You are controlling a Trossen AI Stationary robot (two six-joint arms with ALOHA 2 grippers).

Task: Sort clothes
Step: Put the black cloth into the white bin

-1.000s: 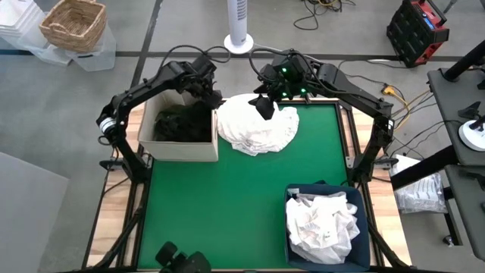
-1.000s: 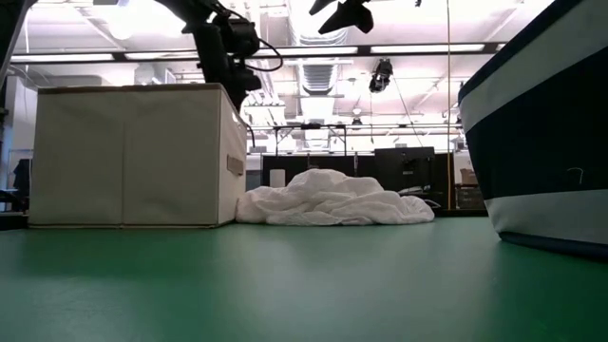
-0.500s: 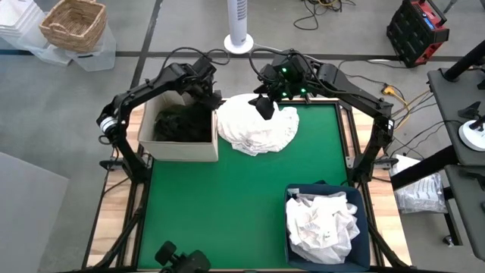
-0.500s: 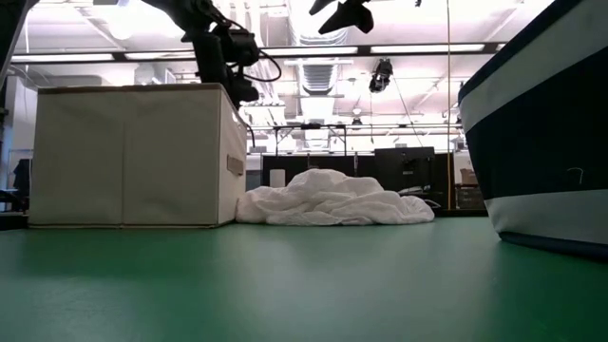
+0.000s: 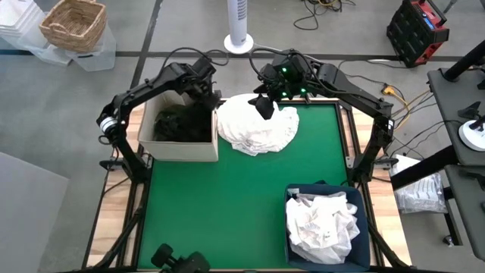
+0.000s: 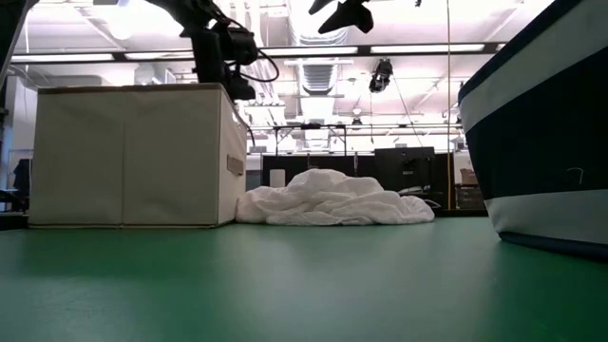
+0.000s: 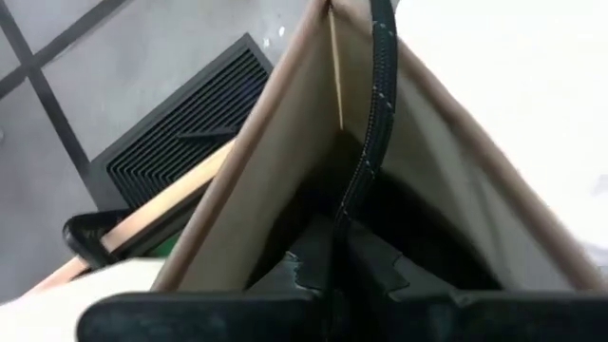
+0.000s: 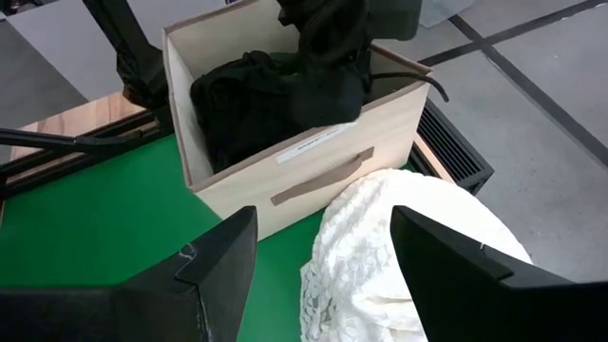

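Observation:
Dark clothes [image 5: 178, 121] lie in the beige box [image 5: 182, 150] at the table's far left. A heap of white clothes [image 5: 258, 125] rests on the green mat beside the box. My left gripper [image 5: 206, 98] hangs over the box's far right corner, shut on a thin black cord [image 7: 366, 152]; the cord runs up the inside of that corner and over its rim [image 8: 432, 90]. My right gripper [image 8: 323, 271] hovers open above the white heap's far side and touches nothing. My left gripper pinches the black cord between its two fingertips [image 7: 334, 242], which slant down into the box's corner. From the fingers the cord rises in a slight curve along the corner seam. What it belongs to is hidden in the dark of the box.
A navy blue bin [image 5: 365, 203] filled with white clothes [image 5: 322, 224] stands at the near right corner and looms large in the low view [image 6: 541, 142]. Open green mat [image 5: 220, 205] stretches between box, heap and bin.
My left gripper has shut over the box's far right corner, shifting only slightly. My right gripper and the clothes have kept still.

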